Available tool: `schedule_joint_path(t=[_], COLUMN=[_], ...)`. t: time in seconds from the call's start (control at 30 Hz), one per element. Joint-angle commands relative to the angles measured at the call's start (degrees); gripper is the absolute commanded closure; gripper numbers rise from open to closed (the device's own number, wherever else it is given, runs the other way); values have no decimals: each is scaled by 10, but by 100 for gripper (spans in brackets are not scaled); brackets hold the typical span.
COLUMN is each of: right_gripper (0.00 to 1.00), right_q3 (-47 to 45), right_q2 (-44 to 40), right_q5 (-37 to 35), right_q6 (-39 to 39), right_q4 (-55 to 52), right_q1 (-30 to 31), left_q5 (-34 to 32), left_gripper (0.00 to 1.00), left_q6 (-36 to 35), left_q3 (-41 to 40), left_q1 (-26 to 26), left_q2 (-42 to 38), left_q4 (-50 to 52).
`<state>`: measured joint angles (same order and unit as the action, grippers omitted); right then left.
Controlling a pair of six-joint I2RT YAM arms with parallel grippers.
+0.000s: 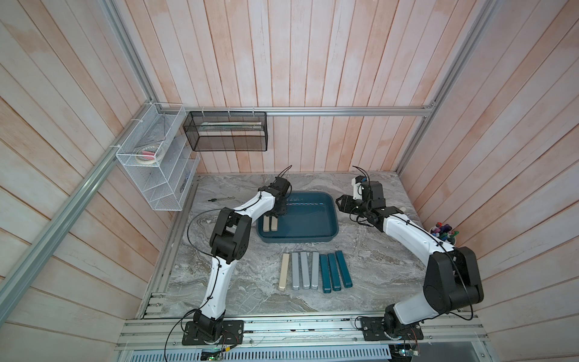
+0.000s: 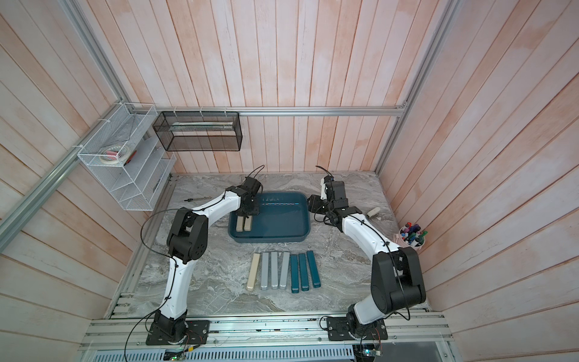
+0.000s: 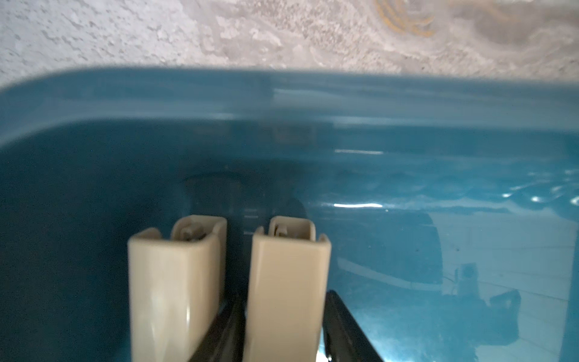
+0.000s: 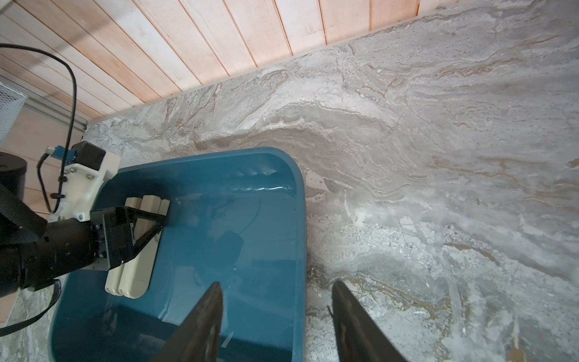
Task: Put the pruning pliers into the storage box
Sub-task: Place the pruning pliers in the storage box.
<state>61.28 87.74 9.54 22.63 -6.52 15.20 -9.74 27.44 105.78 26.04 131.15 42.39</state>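
Marble table [image 1: 376, 266] seen from above, with my two arms reaching in from its front edge. The storage box [image 1: 297, 239], a shallow dark teal tray, sits mid-table toward the back edge.

Two beige pruning pliers [image 1: 270, 225] lie flat and side by side inside the box, at its left end. My left gripper [image 1: 275, 215] is down inside the box over them. In the left wrist view its black fingers [image 3: 347, 329] stand on either side of one of the two bars, close along its flanks. I cannot tell whether they press it or clear it.

My right gripper [image 1: 343, 203] hangs at the box's right end, near the rim. In the right wrist view its two fingers [image 4: 203, 322] are spread apart with nothing between them.

Seven more pliers lie on the table in front of the box and apart from it, in a close parallel row. From the left there is one beige bar [image 1: 284, 272], then three light grey bars [image 1: 304, 270], then three dark teal bars [image 1: 335, 271]. A cup of markers [image 1: 443, 233] stands at the table's right edge.
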Motion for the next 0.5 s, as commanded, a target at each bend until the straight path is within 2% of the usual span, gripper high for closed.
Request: schedule_joint_path(t=[0.0,0.3,0.47], right_gripper=[43,43,44], right_q3=[13,15,18], right_q2=[3,-15,-28], right_q5=[11,18,9], right_q6=[-5,1,1], right_q4=[-14,-17,-18], right_q1=[3,3,3], left_q5=[-12,-34,-54], left_gripper=[54,50,43], left_q6=[15,20,18], left_q3=[7,29,-14], left_q1=[4,20,29], left_q2=[-22,-93,-174], left_q4=[-7,20,16])
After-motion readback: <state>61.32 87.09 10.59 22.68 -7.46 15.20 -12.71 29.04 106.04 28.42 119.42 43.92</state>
